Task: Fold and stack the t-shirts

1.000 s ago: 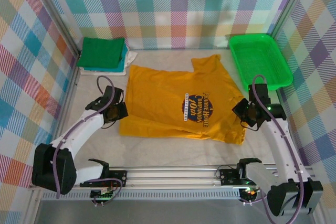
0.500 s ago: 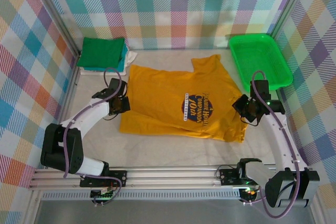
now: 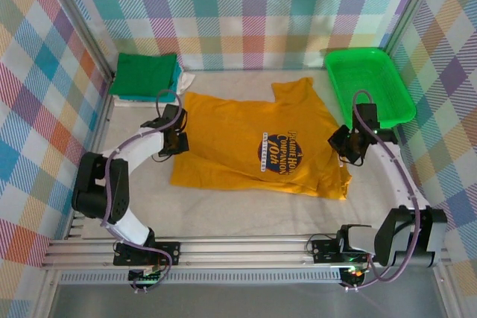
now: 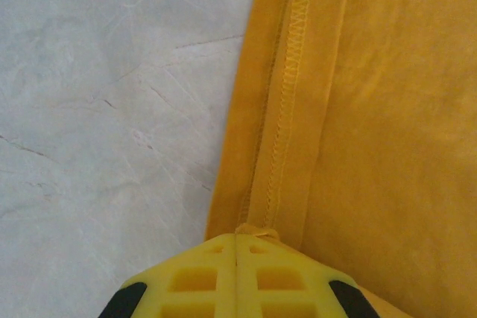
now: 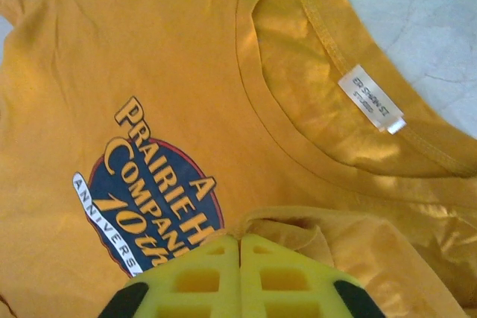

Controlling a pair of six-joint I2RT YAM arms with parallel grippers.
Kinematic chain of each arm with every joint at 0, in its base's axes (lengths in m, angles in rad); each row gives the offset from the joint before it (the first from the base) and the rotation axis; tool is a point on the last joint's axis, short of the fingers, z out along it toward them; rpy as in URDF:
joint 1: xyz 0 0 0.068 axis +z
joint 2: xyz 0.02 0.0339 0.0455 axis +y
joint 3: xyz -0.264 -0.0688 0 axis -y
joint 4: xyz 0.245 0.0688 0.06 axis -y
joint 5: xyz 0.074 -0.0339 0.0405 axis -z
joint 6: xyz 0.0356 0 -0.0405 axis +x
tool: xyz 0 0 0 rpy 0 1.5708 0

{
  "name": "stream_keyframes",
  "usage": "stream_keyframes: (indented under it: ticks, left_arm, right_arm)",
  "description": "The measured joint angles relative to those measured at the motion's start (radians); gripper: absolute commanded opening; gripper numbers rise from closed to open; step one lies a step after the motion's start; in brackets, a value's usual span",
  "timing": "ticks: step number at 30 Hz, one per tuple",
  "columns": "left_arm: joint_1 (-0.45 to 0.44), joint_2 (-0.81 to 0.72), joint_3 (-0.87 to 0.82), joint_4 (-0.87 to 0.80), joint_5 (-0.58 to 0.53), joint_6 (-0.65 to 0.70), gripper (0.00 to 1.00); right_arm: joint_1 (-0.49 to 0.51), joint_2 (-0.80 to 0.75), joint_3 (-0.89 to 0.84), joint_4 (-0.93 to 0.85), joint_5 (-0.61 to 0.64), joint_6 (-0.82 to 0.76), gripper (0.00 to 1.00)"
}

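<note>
The left hand (image 4: pixel 237 245) is seen with its yellow fingers (image 4: pixel 190 282) pressed together on the stitched hem (image 4: pixel 287 109) of the mustard-yellow t-shirt (image 3: pixel 238 135). A small peak of cloth is pinched between the tips. Beside that hem, the pale desk (image 4: pixel 112 109) lies bare.

The right hand (image 5: pixel 240 242) is likewise closed, and a raised fold of the same shirt is gripped between its tips. This fold is just beside the collar (image 5: pixel 298 139), though which part of the shirt it belongs to cannot be made out with certainty. The dark-blue logo (image 5: pixel 149 191) is found to the left of the tips, and a white neck label (image 5: pixel 370 98) is seen inside the collar.

From above, the shirt is spread front-up across the middle of the desk, with the left hand at its left edge and the right hand at its right edge.

A folded stack is placed in the far left corner, close behind the left hand. A dark-green t-shirt (image 3: pixel 144 74) is on top, with a teal t-shirt (image 3: pixel 172 94) and a white t-shirt (image 3: pixel 183 80) showing beneath it. A bright green tray (image 3: pixel 369 83) is set in the far right corner.
</note>
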Motion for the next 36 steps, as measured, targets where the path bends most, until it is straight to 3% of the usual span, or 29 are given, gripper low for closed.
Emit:
stream_keyframes:
  ticks: [1,2,8,12,17,22,36]
  left_arm:
    - [0.0,0.012,0.01,0.0,-0.009,-0.002,0.36]
    - [0.0,0.025,0.023,-0.002,-0.02,0.0,0.4]
    - [0.0,-0.03,0.024,0.004,-0.047,-0.037,0.5]
    - [-0.013,-0.234,-0.079,0.015,-0.035,-0.082,0.49]
    - [-0.048,-0.388,-0.212,0.01,-0.004,-0.139,0.45]
    - [-0.076,-0.404,-0.327,-0.02,0.03,-0.173,0.43]
    - [-0.145,-0.323,-0.337,0.001,0.08,-0.19,0.42]
  right_arm:
    - [-0.001,0.02,0.014,0.005,-0.001,-0.006,0.3]
    - [-0.001,0.042,0.033,0.005,0.0,-0.012,0.31]
    - [-0.006,0.039,0.101,0.013,-0.038,-0.054,0.48]
    - [-0.006,-0.123,0.031,0.004,-0.132,-0.069,0.48]
    - [-0.005,-0.265,-0.199,-0.06,-0.232,-0.065,0.51]
    - [-0.005,-0.256,-0.356,-0.109,-0.296,-0.058,0.52]
    - [-0.005,-0.098,-0.41,0.067,-0.349,-0.036,0.49]
